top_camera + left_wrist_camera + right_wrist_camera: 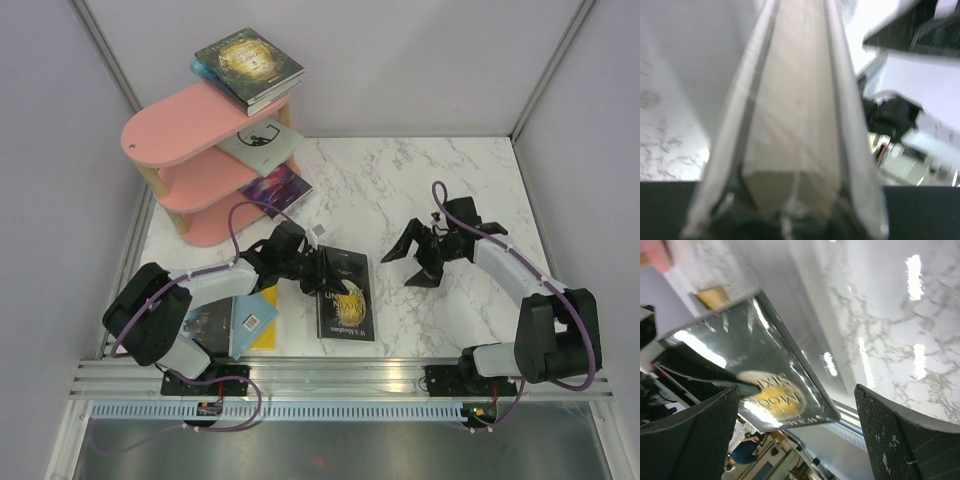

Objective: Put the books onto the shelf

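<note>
Left gripper (322, 272) of mine is clamped on the left edge of the moon book (347, 300), and my wrist view is filled by its pale page block (795, 125) running between the two covers (blurred, but plainly between my fingers). That book is held tilted above the table (420, 190) in front of my bases, between my two arms. My right gripper (400, 270) hangs just right of it with the jaws spread wide, holding nothing and not touching it; its camera looks along the glossy dark cover with the gold moon (775, 395). The shelf (190, 150) stands at the far left. Its top tier carries a stack (248, 65) of two, the middle a grey book (262, 145), the bottom a purple book (275, 188). A dark, a light blue and a yellow one lie as a pile (235, 322) by my left arm.
</note>
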Available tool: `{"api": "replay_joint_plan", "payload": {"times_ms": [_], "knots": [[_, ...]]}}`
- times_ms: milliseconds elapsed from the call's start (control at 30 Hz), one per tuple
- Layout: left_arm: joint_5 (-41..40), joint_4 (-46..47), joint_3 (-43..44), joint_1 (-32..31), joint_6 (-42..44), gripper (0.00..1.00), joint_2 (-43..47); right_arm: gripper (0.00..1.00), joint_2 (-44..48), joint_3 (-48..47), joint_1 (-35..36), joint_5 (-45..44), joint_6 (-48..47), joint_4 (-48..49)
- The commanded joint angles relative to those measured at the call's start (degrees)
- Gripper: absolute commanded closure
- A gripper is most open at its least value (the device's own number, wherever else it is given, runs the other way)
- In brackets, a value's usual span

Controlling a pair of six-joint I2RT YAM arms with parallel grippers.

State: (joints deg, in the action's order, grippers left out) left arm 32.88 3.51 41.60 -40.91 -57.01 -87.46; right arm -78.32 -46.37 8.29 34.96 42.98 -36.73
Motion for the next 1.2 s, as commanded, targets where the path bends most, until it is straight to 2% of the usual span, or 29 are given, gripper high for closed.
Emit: {"api": "replay_joint_plan", "payload": {"times_ms": [0, 33, 133, 233, 467, 600, 700, 733, 767, 833, 1100, 1167], "knots": [[16.05, -1.13, 3.84, -0.23, 10.69, 0.98, 6.59, 0.02, 0.81, -6.87, 0.14, 5.1, -2.64, -0.01], [19.29, -0.79, 3.75, -0.31, 10.78, 0.98, 8.17, 0.02, 0.37, -7.59, 0.06, 5.9, -3.34, -0.01], [22.39, 0.97, 2.96, -0.23, 10.26, 0.98, 10.99, 0.02, 0.1, -9.53, 0.14, 8.01, -3.52, 0.43], [27.56, 5.96, 1.82, 0.04, 7.54, 0.98, 14.06, 0.02, 0.28, -10.06, 0.06, 9.24, -2.73, 1.83], [31.63, 11.26, 1.37, 0.56, 2.53, 0.98, 14.34, 0.02, 4.22, -7.69, 0.14, 14.34, 0.35, 5.61], [31.98, 13.45, 0.06, 0.83, 0.86, 0.98, 12.85, 0.02, 9.58, -3.83, 0.05, 16.8, 5.08, 11.76], [32.16, 17.4, -1.52, 0.92, -1.51, 0.98, 12.58, 0.02, 14.77, 0.57, 0.14, 18.56, 13.24, 21.41], [32.24, 18.71, -1.87, 1.09, -2.39, 0.98, 12.66, 0.02, 15.91, 2.06, 0.14, 19.26, 15.88, 28.14], [32.33, 20.03, -2.23, 1.18, -4.31, 0.98, 12.67, 0.02, 17.92, 3.55, 0.14, 19.96, 21.56, 31.6], [32.77, 25.04, -3.11, 1.44, -6.61, 0.98, 12.23, 0.02, 19.52, 7.34, 0.14, 21.37, 25.38, 38.97], [34.35, 39.02, -4.16, 1.53, -16.54, 0.98, 8.63, 0.02, 22.95, 8.67, 0.93, 26.03, 29.79, 43.94], [35.49, 41.22, -4.16, 1.53, -18.04, 0.98, 7.31, 0.07, 23.57, 8.14, 1.02, 27.17, 29.88, 43.94]]}}
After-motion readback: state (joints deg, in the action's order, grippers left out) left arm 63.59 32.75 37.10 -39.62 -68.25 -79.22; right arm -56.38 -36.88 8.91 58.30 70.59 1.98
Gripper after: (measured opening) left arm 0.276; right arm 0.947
